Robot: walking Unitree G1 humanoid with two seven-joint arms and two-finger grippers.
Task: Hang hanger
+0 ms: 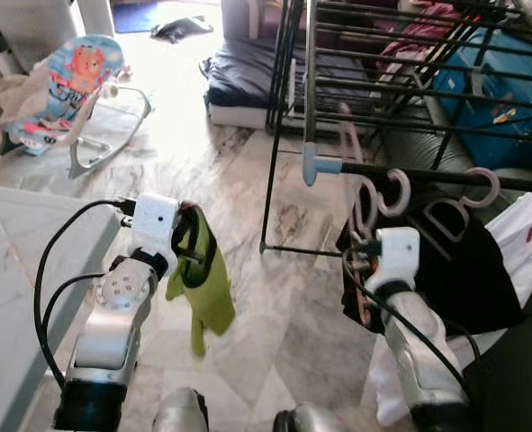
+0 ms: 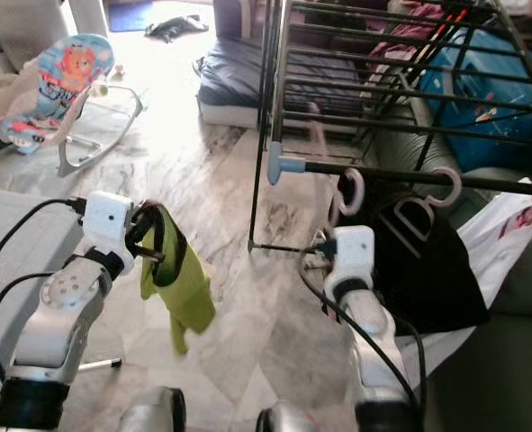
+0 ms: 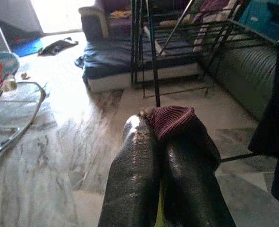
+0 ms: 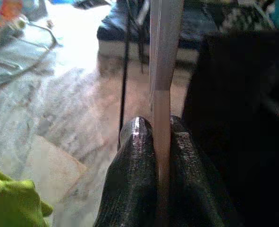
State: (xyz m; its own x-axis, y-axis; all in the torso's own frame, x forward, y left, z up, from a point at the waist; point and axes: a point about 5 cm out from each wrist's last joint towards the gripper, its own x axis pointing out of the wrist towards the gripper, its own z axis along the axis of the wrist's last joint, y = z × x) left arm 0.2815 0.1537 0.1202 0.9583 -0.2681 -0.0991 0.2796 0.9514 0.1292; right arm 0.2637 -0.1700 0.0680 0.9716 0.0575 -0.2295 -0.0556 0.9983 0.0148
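Left tool (image 1: 196,236), raised at the near left over the marble floor (image 1: 202,171), clamped tight on a lime-green glove (image 1: 204,288) with a dark maroon cuff poking above the fingertips (image 3: 139,156) in the left wrist view; cloth hanging limp below, well clear of the floor. Right tool (image 4: 161,127), at the near right, pinched on the pale pink hanger (image 2: 324,162), its flat shaft (image 4: 162,85) squeezed between the two black fingers (image 4: 134,179) in the right wrist view. Hanger upright, rising in front of the black drying rack (image 1: 401,90), its top near the rail (image 2: 410,175) with the blue end cap (image 2: 276,165) (hooked over or merely beside it, impossible to tell through the blur). One more pink hook (image 1: 474,184) already over that same rail to the right, carrying a black garment (image 1: 464,270). White cloth (image 1: 531,234) at the far right edge. Behind the rack, a dark mattress (image 1: 247,76) on the floor and blue bags (image 1: 495,81). Far left, a baby bouncer (image 1: 67,90) on the bright floor; near left, the grey corner of a counter (image 1: 22,270).
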